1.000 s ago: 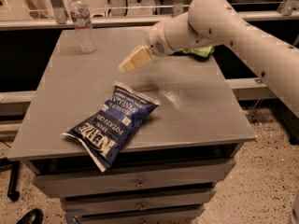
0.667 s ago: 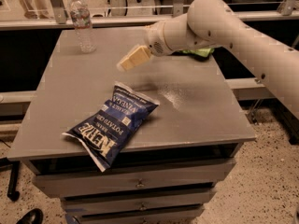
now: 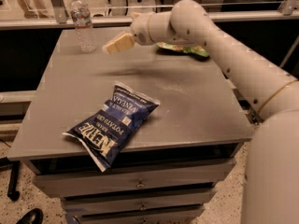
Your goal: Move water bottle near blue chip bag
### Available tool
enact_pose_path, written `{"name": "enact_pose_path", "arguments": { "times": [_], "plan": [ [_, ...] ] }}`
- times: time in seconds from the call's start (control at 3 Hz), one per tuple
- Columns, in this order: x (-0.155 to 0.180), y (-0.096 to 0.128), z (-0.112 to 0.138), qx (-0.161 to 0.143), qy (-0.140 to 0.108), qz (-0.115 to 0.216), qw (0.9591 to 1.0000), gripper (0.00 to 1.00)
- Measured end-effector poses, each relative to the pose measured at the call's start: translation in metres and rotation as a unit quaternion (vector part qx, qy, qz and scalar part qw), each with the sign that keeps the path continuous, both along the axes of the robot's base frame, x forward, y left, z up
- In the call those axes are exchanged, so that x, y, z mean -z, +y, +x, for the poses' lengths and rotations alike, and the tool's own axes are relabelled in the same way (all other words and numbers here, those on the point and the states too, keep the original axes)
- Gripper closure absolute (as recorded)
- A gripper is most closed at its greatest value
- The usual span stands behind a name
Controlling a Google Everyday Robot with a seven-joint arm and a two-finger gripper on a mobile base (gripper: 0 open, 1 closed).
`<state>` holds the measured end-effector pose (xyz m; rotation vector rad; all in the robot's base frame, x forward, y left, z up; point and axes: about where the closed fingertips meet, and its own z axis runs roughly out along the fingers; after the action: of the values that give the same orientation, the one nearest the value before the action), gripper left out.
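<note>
The water bottle stands upright at the far left corner of the grey table. It is clear and ribbed with a white cap. The blue chip bag lies flat near the table's front left edge, one end hanging over it. My gripper hangs above the table's far middle, a little to the right of the bottle and apart from it. It holds nothing. The arm reaches in from the right.
A green snack bag lies at the far right of the table, partly behind the arm. Drawers run under the table's front. A glass rail stands behind the table. A dark shoe shows at the bottom left of the floor.
My gripper has moved left and farther back over the table, closer to the water bottle. The bottle and the blue bag have not moved.
</note>
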<state>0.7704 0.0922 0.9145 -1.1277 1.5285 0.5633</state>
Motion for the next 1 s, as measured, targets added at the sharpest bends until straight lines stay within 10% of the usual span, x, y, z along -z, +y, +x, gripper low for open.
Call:
{"name": "enact_pose_path", "arguments": {
  "times": [1.0],
  "plan": [
    [-0.007, 0.082, 0.086, -0.041, -0.015, 0.051, 0.9977, 0.00]
  ]
}}
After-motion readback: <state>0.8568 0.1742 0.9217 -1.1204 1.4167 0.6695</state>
